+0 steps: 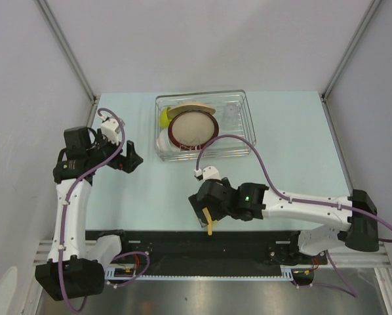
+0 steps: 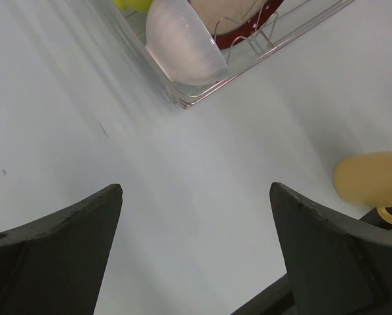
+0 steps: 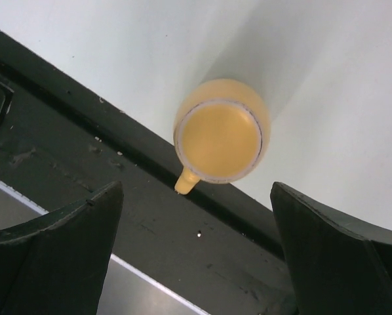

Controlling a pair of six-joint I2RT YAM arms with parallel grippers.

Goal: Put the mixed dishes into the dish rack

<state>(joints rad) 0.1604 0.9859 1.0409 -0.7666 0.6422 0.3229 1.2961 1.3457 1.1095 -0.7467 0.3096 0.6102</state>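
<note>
The dish rack (image 1: 238, 149) stands at the back middle of the table. It holds the tan plate with a red-brown rim (image 1: 193, 129), the lime-green bowl (image 1: 164, 119), the white bowl (image 1: 164, 140) and the clear glass (image 1: 230, 113). The yellow mug (image 3: 222, 138) is at the table's near edge, its handle over the black strip. It seems to stand upright, mouth towards the right wrist camera. My right gripper (image 3: 196, 187) is open just above it, not touching; in the top view (image 1: 206, 213) it hides most of the mug (image 1: 210, 226). My left gripper (image 1: 127, 159) is open and empty, left of the rack.
The left wrist view shows the rack's near corner (image 2: 186, 102), the white bowl (image 2: 183, 46), the plate (image 2: 248, 26) and the mug (image 2: 370, 178) at far right. A black rail (image 1: 261, 239) runs along the near edge. Grey walls enclose the table.
</note>
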